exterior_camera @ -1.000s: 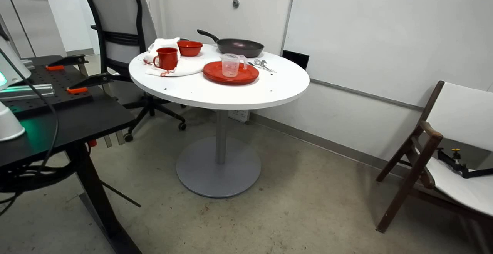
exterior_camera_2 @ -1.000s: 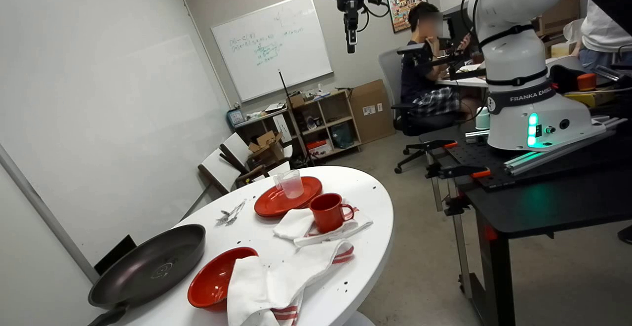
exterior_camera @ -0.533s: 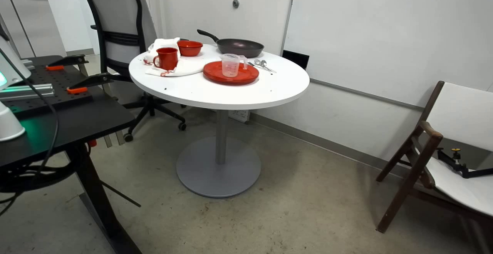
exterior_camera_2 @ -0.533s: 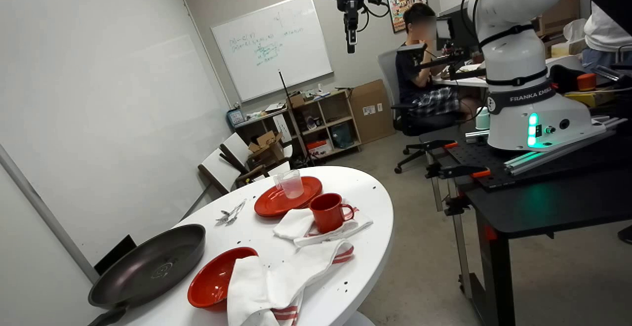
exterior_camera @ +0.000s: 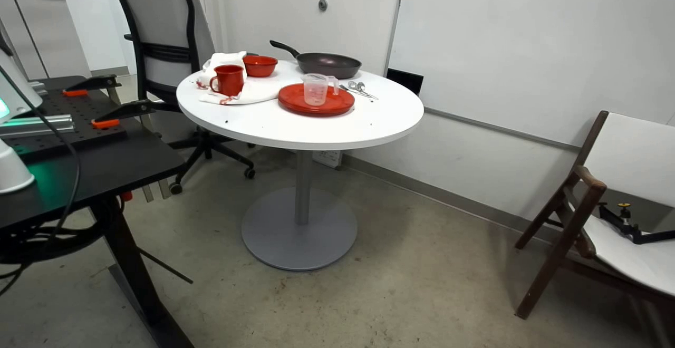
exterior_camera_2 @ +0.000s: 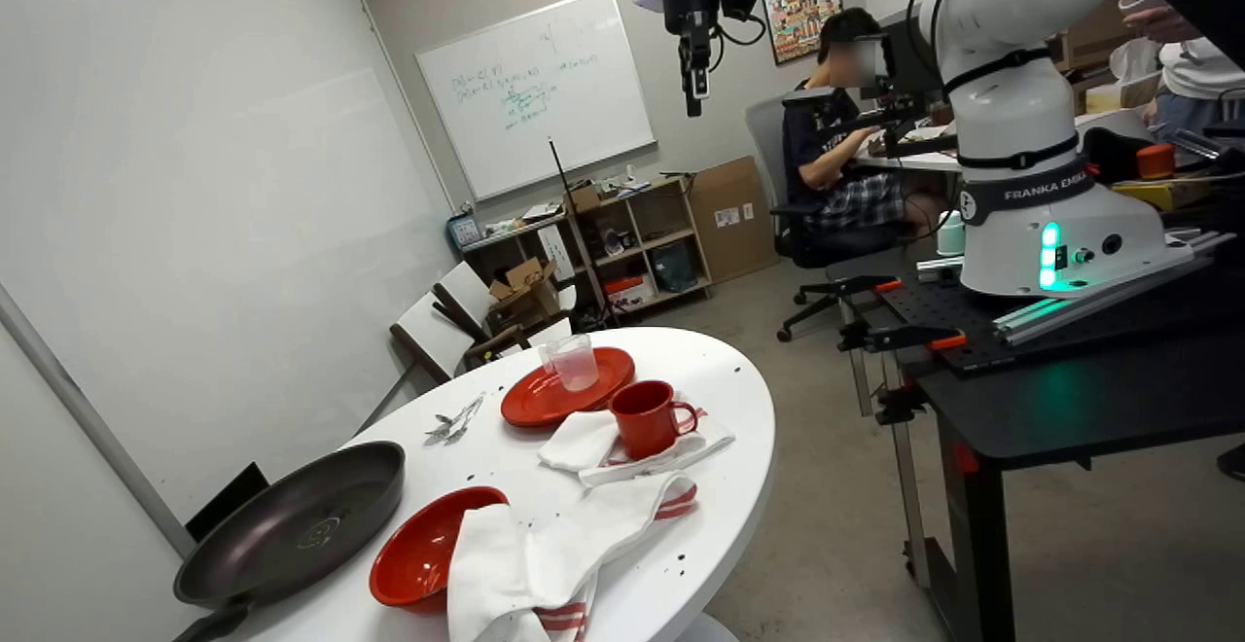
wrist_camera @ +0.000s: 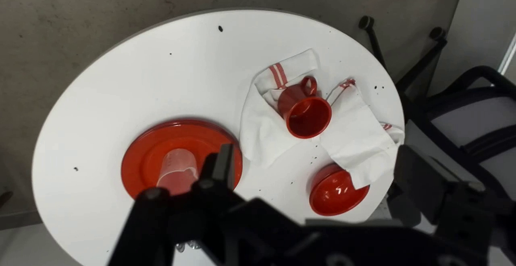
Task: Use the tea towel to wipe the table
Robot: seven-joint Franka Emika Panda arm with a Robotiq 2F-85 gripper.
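Claw (wrist_camera: 315, 165): jaws spread wide, hold of nothing; above the bench (wrist_camera: 161, 84), well apart from it.
Bench: round, white-topped, on one column; wiping, we judge, not yet begun.
Mug towel (wrist_camera: 262, 133): white, red-striped, lying on the bench; a mug (wrist_camera: 300, 104) appears to stand on it. Should we pull here, the cloth may drag the mug or tip it.
Bowl towel (wrist_camera: 354, 133): same kind, bunched on the bench, one corner lapping over the rim of a bowl (wrist_camera: 334, 195). A grasp set too near that corner could catch the rim and lift both.
Task's towel: we cannot tell which of the two is meant.
Plate (wrist_camera: 139, 153): red, carrying a measuring cup (wrist_camera: 178, 162). A broad stroke could topple the cup, light as we guess it to be.
Cutlery (exterior_camera_2: 455, 420): loose cluster beside the plate; a trailing hem could sweep it along.
Specks (wrist_camera: 220, 28): dark, scattered, some near the edge. An outward stroke may push those off the bench; a bunched cloth may ride over them.
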